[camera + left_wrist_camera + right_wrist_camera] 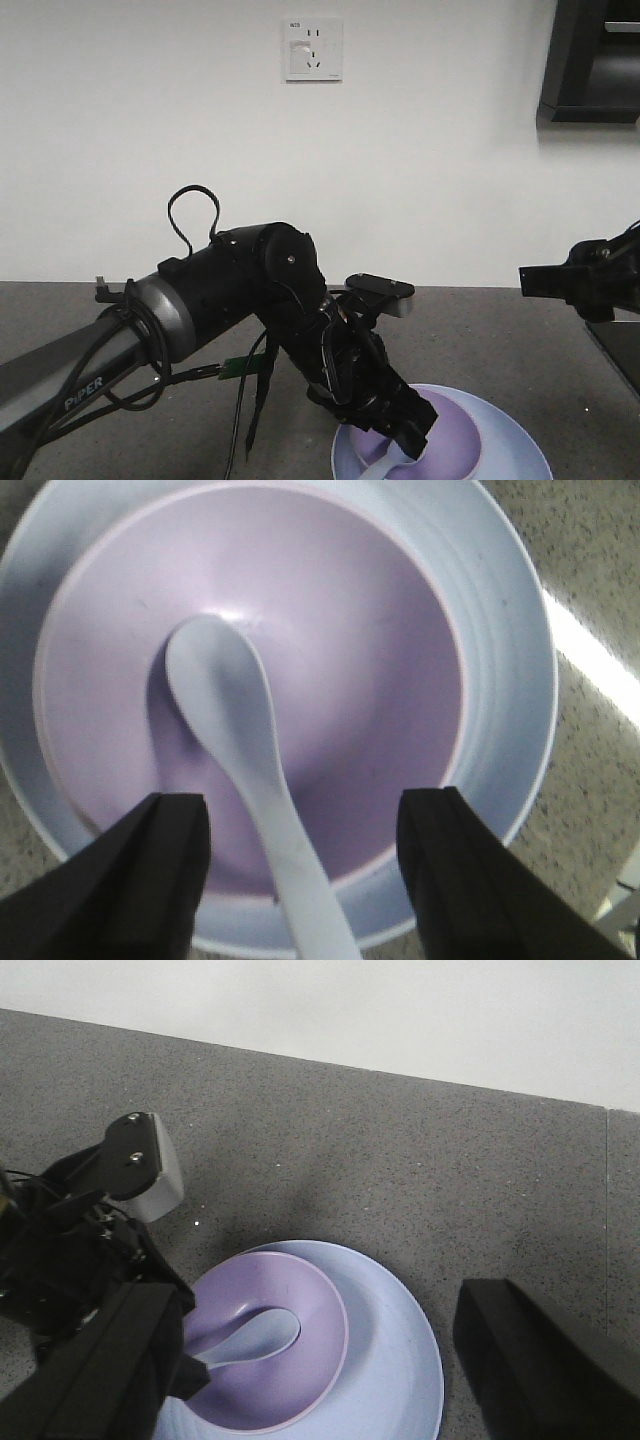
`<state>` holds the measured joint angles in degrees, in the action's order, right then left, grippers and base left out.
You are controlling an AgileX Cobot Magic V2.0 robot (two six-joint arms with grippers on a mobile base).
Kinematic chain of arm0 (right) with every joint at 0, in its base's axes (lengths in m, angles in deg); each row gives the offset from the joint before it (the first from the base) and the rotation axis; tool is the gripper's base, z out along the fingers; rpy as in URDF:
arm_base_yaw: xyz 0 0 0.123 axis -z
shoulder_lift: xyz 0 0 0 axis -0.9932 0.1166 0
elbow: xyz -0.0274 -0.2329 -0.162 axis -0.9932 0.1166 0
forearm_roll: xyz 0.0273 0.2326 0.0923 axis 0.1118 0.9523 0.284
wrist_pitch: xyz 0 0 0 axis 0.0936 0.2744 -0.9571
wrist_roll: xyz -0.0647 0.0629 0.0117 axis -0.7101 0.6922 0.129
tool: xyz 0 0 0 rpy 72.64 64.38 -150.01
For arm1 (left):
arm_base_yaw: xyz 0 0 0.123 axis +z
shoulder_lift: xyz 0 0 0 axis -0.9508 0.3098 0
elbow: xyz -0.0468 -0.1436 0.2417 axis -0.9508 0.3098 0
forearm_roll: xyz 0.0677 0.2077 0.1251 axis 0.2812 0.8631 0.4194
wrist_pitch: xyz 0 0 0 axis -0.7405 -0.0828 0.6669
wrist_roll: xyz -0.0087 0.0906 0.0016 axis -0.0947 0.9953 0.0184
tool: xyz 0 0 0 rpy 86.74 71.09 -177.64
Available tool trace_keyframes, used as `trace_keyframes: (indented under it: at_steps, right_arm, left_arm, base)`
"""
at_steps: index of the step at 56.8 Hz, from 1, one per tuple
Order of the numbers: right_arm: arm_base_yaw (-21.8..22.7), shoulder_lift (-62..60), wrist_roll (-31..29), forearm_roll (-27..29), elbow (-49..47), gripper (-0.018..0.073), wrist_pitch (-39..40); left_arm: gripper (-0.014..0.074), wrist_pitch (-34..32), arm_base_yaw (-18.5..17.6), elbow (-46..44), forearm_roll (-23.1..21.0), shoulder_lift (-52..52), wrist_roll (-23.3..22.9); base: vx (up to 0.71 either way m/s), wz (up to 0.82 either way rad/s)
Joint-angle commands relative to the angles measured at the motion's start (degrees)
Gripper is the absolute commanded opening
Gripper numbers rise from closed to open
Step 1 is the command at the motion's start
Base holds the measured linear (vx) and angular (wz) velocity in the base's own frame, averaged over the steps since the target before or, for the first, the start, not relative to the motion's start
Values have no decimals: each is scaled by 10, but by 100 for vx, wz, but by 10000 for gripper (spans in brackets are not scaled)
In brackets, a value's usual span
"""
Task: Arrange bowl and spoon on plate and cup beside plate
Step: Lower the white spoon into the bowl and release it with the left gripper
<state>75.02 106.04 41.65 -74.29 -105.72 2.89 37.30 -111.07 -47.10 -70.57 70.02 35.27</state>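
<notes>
The lilac bowl (350, 630) sits inside the pale blue plate (510, 680). The pale spoon (220, 690) lies in the bowl, scoop on the bottom and handle leaning over the near rim. My left gripper (305, 810) hangs just above that handle, open, with its fingers wide on either side and not touching it. In the front view it hovers over the bowl (460, 430) and plate (510, 440). My right gripper (325, 1305) is open and holds nothing, high above the plate (400, 1360). The cup is out of view.
The plate rests on a grey speckled counter (400, 1160) that ends at a white wall with a socket (313, 48). A dark cabinet (590, 60) hangs at the upper right. The right arm (580, 275) reaches in from the right edge.
</notes>
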Motion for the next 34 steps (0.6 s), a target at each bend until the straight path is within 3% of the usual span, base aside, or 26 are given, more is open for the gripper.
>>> trace_keyframes:
  at_steps: [1, 11, 21, 27, 34]
  right_arm:
    - [2, -10, 1, 1, -20, 592, 38]
    - [2, -10, 1, 1, -20, 592, 38]
    - [2, -10, 1, 1, -20, 592, 36]
    - [2, -10, 1, 1, -20, 592, 35]
    - [2, -10, 1, 1, -20, 592, 34]
  left_arm:
    - [539, 17, -1, -22, 16, -68, -4]
    - [538, 17, 0, -21, 170, -147, -43]
    - [538, 17, 4, -16, 351, -232, -101]
    - [538, 17, 28, 20, 397, -277, -111]
    - [538, 16, 91, 109, 411, -331, -111]
  base:
    - [0, 0]
    - [0, 0]
    - [0, 0]
    - [0, 0]
    - [0, 0]
